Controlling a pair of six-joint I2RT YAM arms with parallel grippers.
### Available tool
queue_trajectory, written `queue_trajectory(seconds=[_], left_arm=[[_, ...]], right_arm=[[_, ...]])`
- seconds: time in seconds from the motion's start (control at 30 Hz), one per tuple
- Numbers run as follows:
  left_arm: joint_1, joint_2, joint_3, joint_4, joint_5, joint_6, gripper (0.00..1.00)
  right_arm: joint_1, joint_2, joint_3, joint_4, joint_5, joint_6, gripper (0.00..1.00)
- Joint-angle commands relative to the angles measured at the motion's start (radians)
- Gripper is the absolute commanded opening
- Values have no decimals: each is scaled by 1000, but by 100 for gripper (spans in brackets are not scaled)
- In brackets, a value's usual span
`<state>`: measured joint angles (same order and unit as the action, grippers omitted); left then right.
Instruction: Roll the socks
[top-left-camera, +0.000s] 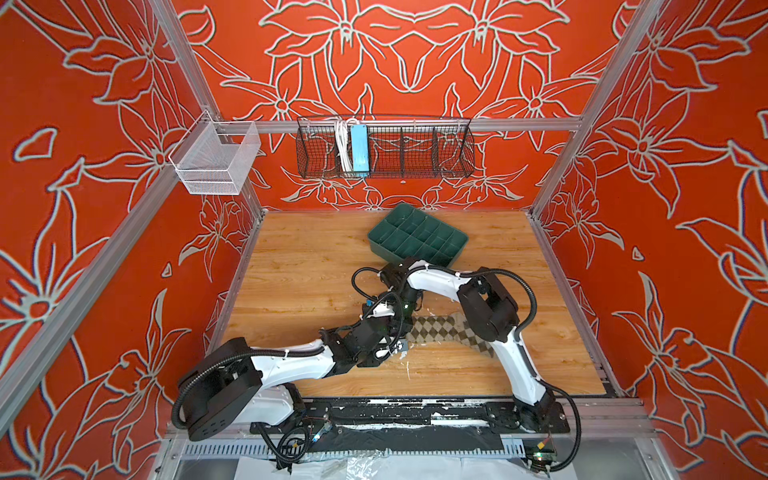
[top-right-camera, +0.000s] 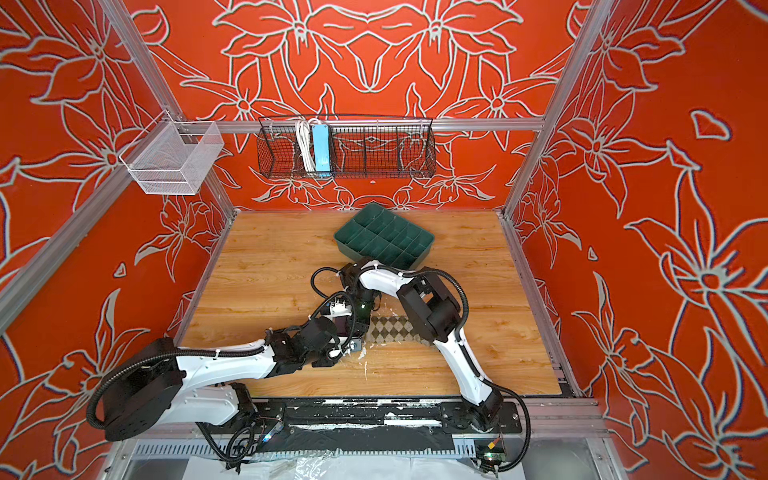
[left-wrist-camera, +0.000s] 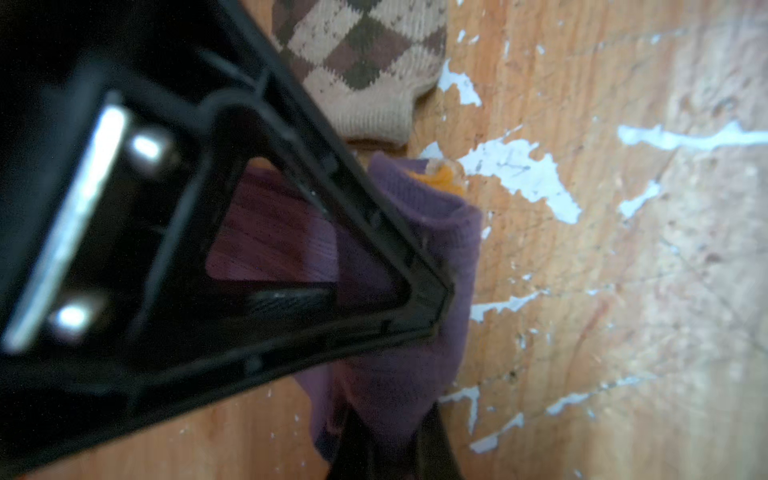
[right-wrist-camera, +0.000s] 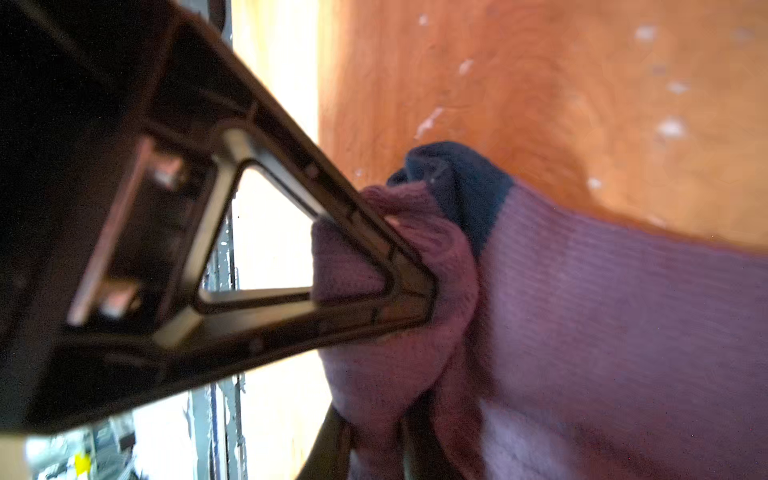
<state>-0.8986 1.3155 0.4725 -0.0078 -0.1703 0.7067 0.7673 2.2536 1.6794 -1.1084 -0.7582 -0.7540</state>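
Two grippers, both clamped on one purple sock: the left gripper pinches it near the mustard cuff, the right gripper by the blue patch. One argyle sock lies flat just beside, mid-table. One green tray sits behind.

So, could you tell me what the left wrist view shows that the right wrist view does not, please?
Only the left wrist view shows the argyle sock lying on the wooden table, and the purple sock with its mustard cuff, pinched by the left gripper. Only the right wrist view shows that sock's blue patch, with the right gripper shut on bunched purple cloth. Both share the purple sock, a black finger up close, and scuffed wood.
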Motion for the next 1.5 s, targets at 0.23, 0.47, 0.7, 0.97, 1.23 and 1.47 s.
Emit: queue_trajectory(seconds=[0.23,0.47,0.7,0.97,1.23,1.47], left_arm=[[-3,-11,-17,-107,96,34,0],[72,5,39,-219,165,45,0],[226,-30,117,-389,408,54,0],[327,84,238,-519,540,38,0],[365,258,388,-607,573,2,0],[381,345,462,-649,579,-24,0]], right_arm=[[-130,-396,-375,453,-75,184,28],[-251,-696,-583,617,1,326,31],[-334,-1078,-793,877,290,574,47],[-322,-1411,-909,749,146,268,54],[63,-1414,-962,640,464,-5,54],[329,-1186,-1044,1026,775,-175,58]])
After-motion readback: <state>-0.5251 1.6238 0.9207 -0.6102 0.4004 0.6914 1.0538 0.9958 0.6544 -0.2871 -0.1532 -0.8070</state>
